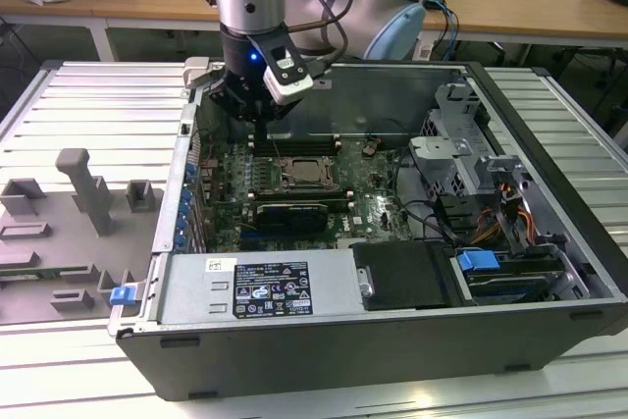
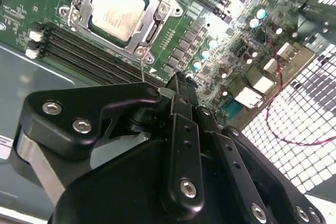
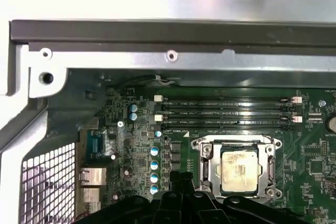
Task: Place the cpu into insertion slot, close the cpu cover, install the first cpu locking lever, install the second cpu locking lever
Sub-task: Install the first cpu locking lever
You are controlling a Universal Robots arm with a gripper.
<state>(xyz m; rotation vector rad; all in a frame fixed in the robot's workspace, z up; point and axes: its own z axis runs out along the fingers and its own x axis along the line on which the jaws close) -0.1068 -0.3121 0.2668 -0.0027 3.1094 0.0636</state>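
Note:
The cpu [image 3: 239, 170] [image 2: 116, 10] [image 1: 310, 173] lies flat in the insertion slot [image 1: 290, 180] on the green board, its pale metal top showing. The silvery cpu cover [image 3: 271, 166] [image 2: 152, 22] lies down around it as a frame. A thin metal rod [image 2: 143, 71] stands up from the socket's corner towards the fingertips. My gripper [image 2: 178, 83] [image 1: 257, 110] [image 3: 181, 178] hovers above the board beside the socket, on the exterior view's left and farther back. Its black fingers are shut together with nothing between them.
Long black memory slots [image 3: 226, 114] run beside the socket. The open case's metal wall [image 3: 168, 30] rises just behind them. A drive cage with cables [image 1: 471, 174] fills the exterior view's right, and the power supply [image 1: 265, 287] sits along the front. Grey fixtures [image 1: 88, 193] stand on the table outside.

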